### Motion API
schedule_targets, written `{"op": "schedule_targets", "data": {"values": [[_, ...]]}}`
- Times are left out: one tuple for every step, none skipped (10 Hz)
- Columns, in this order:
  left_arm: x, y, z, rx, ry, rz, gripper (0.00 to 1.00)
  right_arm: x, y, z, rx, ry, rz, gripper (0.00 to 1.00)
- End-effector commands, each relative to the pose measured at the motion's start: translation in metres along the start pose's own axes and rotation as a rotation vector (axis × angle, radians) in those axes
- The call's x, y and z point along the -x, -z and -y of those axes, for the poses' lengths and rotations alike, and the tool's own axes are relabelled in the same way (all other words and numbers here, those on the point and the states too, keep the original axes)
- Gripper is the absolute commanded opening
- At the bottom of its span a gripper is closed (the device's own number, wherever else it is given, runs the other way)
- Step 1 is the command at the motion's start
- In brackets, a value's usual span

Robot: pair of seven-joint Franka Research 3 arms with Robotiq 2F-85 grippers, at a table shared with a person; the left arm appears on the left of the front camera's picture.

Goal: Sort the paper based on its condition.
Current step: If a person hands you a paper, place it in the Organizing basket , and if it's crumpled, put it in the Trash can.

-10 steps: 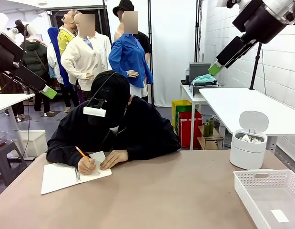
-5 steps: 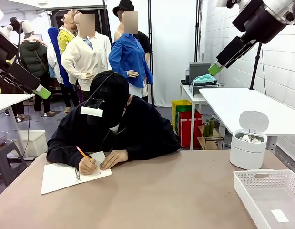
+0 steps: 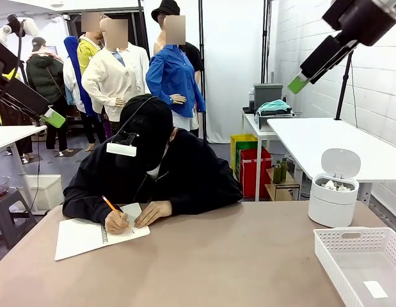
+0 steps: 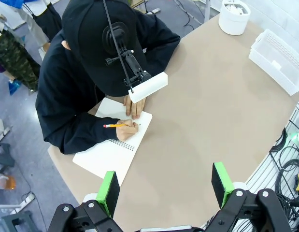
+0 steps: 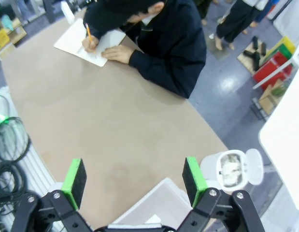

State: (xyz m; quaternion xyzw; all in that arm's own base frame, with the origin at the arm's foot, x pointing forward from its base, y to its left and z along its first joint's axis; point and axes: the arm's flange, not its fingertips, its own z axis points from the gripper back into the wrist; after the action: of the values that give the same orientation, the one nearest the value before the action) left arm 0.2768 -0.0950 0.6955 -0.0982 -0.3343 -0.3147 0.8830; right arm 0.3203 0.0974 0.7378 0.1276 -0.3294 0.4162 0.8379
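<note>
Front view: paper [image 3: 335, 186] below right hand [image 3: 297, 83]

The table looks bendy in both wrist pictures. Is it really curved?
Probably not. Front view: the table has a straight, sharp far edge under even light. Left wrist view: the wide lens bows that edge, though the notebook stays crisp. Right wrist view: the same bowing, plus a bright glare patch on the floor.

Table [image 3: 236, 256] matt, smooth; basket [image 3: 377, 240] white plastic; bin [image 3: 331, 210] probably glossy plastic; paper [image 5: 230, 170] creased.
</note>
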Motion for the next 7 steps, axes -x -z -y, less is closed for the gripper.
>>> {"op": "schedule_targets", "data": {"values": [[0.001, -0.006, 0.004, -0.018, -0.015, -0.001, 1.0, 0.004, -0.014, -0.003, 0.021, 0.027, -0.007, 1.0], [0.001, -0.007, 0.005, -0.022, -0.014, 0.002, 1.0, 0.006, -0.015, -0.001, 0.025, 0.028, 0.006, 1.0], [0.002, -0.006, 0.006, -0.015, -0.009, 0.0, 1.0, 0.007, -0.014, 0.001, 0.032, 0.028, 0.016, 1.0], [0.002, -0.007, 0.007, -0.015, -0.005, 0.003, 1.0, 0.007, -0.011, 0.002, 0.025, 0.024, 0.011, 1.0], [0.002, -0.008, 0.008, -0.011, 0.01, 0.015, 1.0, 0.007, -0.008, 0.003, 0.026, 0.019, 0.001, 1.0], [0.0, -0.005, 0.003, -0.004, 0.005, 0.011, 1.0, 0.007, 0.002, 0.007, 0.029, 0.004, -0.017, 1.0], [0.0, -0.005, 0.003, -0.004, 0.005, 0.011, 1.0, 0.006, -0.015, 0.002, 0.02, 0.013, 0.011, 1.0]]}}
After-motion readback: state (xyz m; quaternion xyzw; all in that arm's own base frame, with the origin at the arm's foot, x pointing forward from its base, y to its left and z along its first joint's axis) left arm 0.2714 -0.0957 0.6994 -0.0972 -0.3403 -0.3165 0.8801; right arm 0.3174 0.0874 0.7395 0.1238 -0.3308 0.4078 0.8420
